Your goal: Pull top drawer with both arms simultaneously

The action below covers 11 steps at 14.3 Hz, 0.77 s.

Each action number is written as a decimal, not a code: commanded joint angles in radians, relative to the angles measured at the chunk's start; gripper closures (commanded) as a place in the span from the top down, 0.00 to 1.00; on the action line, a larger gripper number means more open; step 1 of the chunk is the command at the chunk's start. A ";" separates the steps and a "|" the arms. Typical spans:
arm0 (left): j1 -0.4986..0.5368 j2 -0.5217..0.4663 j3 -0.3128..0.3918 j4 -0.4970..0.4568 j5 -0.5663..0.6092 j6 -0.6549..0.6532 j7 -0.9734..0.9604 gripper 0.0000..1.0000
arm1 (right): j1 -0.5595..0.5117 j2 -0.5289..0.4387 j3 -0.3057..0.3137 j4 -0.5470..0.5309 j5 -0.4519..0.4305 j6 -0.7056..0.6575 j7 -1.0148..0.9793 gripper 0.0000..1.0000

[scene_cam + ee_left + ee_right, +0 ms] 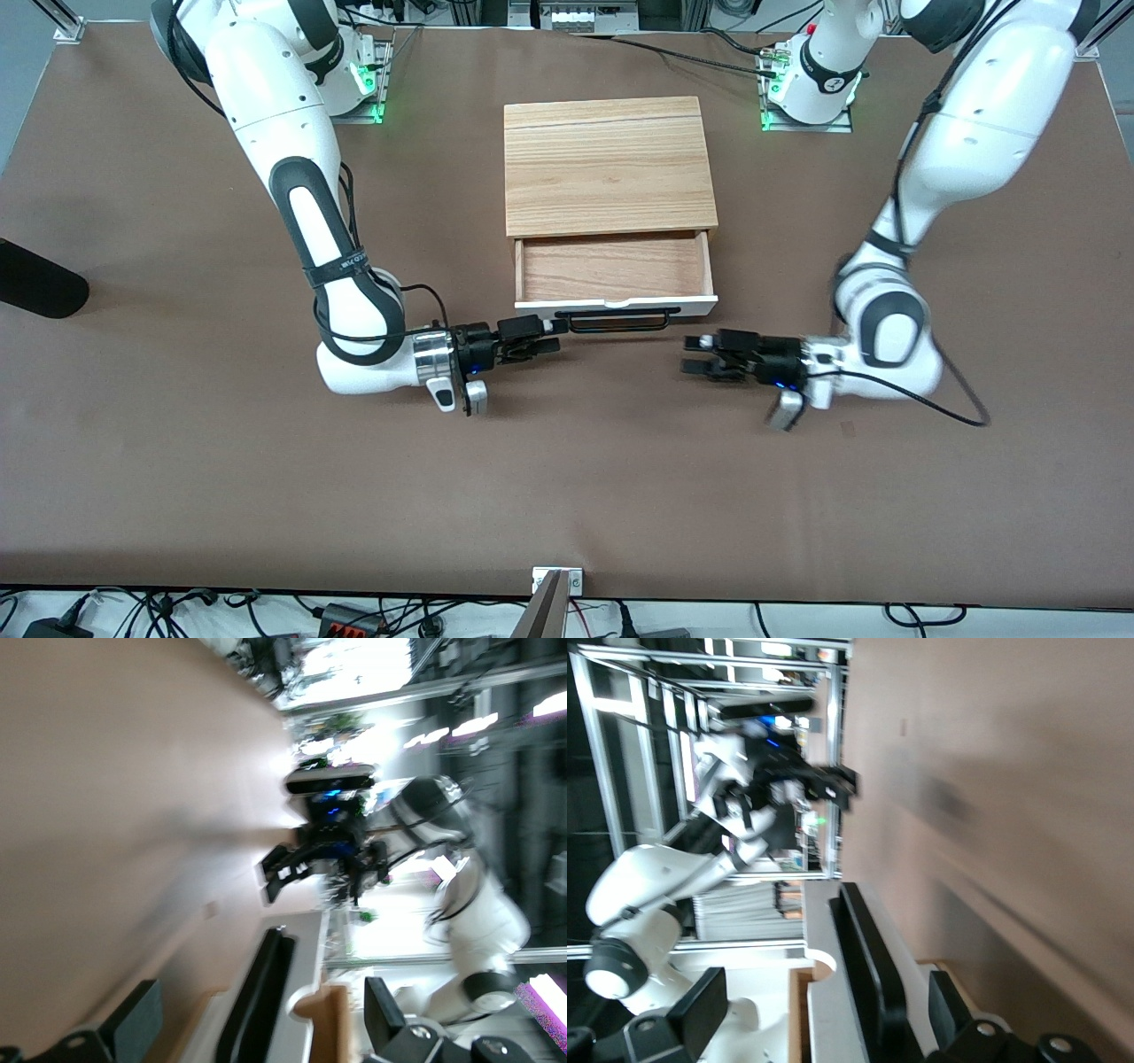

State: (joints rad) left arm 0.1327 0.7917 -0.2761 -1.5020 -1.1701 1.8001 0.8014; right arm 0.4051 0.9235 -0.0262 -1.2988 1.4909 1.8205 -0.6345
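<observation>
Both black two-finger tools hang low over the flat brown desk, fingers spread: the left tool clear of the long black bar handle, the right tool around its end. Pulled-out white-fronted top drawer shows smooth light wood inside.

The top drawer stands partly pulled out, its light wood bottom bare. The black bar handle runs along its white front, which faces the front camera.
</observation>
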 commanded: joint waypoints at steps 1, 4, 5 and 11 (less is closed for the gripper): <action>0.059 -0.011 0.000 0.123 0.226 -0.118 -0.126 1.00 | 0.009 -0.014 -0.049 0.036 -0.122 -0.012 0.082 1.00; 0.129 -0.073 0.005 0.207 0.517 -0.255 -0.181 1.00 | 0.012 -0.018 -0.093 0.050 -0.326 -0.007 0.125 1.00; 0.136 -0.119 0.003 0.210 0.600 -0.261 -0.192 1.00 | 0.012 -0.020 -0.096 0.062 -0.386 -0.007 0.127 1.00; 0.140 -0.380 0.008 0.212 0.978 -0.405 -0.373 1.00 | 0.000 -0.106 -0.141 0.065 -0.774 -0.020 0.288 1.00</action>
State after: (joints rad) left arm 0.2806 0.4929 -0.2731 -1.2623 -0.2708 1.4473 0.5251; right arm 0.4060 0.8683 -0.1430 -1.2265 0.8218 1.8205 -0.4002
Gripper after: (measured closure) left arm 0.000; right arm 0.000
